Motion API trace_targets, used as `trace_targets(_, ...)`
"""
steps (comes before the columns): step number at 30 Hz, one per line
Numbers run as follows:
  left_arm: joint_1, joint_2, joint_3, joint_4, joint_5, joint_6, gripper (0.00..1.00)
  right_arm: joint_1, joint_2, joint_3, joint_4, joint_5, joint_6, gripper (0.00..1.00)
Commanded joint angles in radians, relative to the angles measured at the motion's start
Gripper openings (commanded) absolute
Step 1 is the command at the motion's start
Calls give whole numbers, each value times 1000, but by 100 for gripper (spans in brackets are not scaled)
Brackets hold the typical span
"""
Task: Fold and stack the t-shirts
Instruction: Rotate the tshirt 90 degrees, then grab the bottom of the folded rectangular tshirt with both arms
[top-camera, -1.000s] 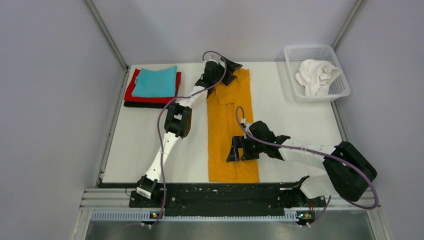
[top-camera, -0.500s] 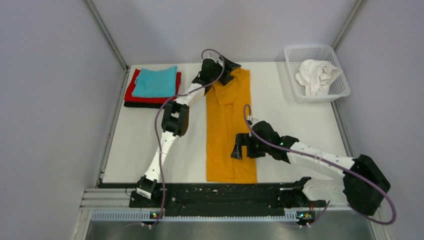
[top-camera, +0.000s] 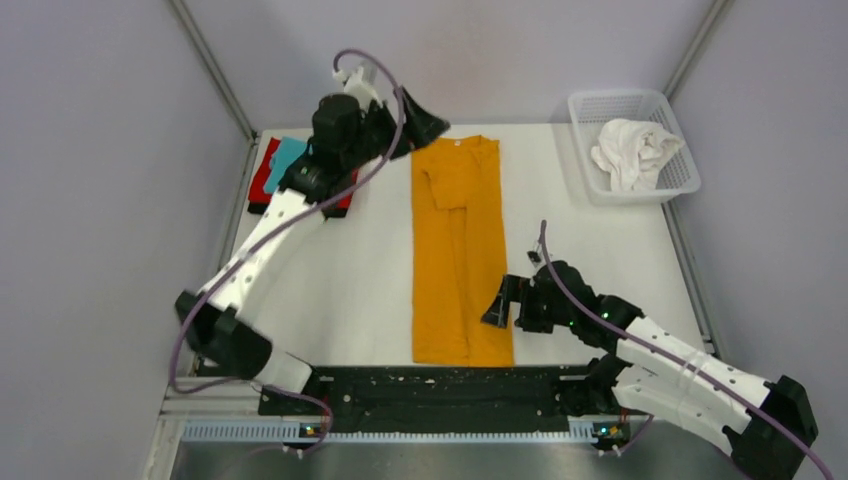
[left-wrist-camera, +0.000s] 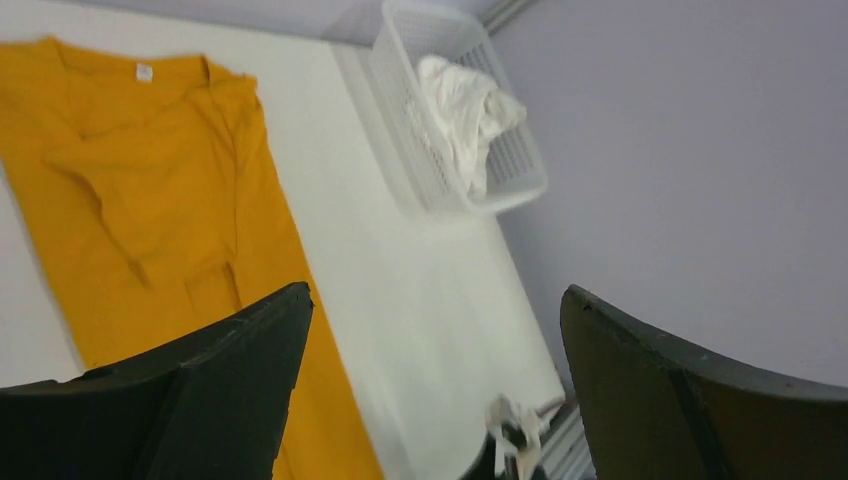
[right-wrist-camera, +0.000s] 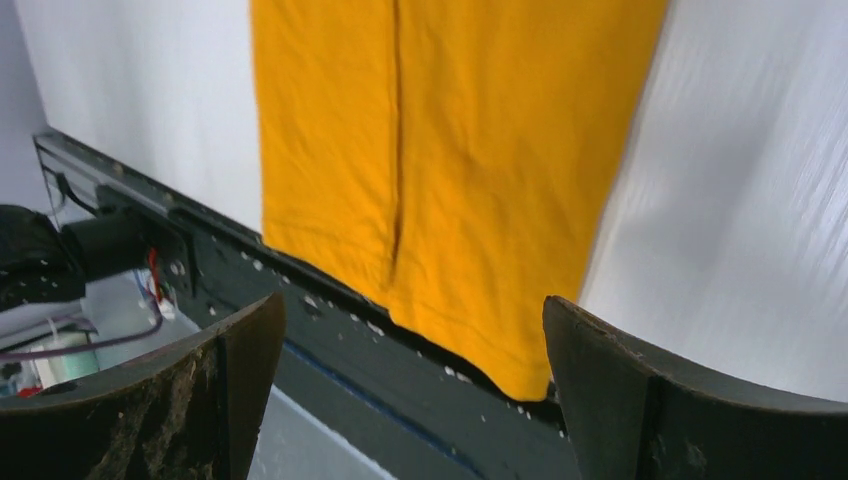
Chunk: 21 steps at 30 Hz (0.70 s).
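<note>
Plainly, both pairs gape wide, holding nothing: the left jaws hang above the far edge, the right jaws just over the right side of the orange t-shirt (top-camera: 458, 250), close to the near edge. It lies as a long strip mid-counter (top-camera: 370, 290), hem lapping the near edge, bare surface flanking both long edges. A teal t-shirt (top-camera: 283, 152) sits far-left.

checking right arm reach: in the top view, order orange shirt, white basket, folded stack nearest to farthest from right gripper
1. orange t-shirt, centre, under the right gripper.
2. white basket, far right corner.
3. folded stack, far left.
</note>
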Motion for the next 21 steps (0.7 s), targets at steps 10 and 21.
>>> trace_targets(10, -416, -675, -1121, -164, -182, -243, 95, 12, -75, -195, -130, -223, 195, 86)
trace_targets(21, -501, -665, -1318, 7, -141, -384, 69, 14, 36, -225, -21, -176, 207, 65)
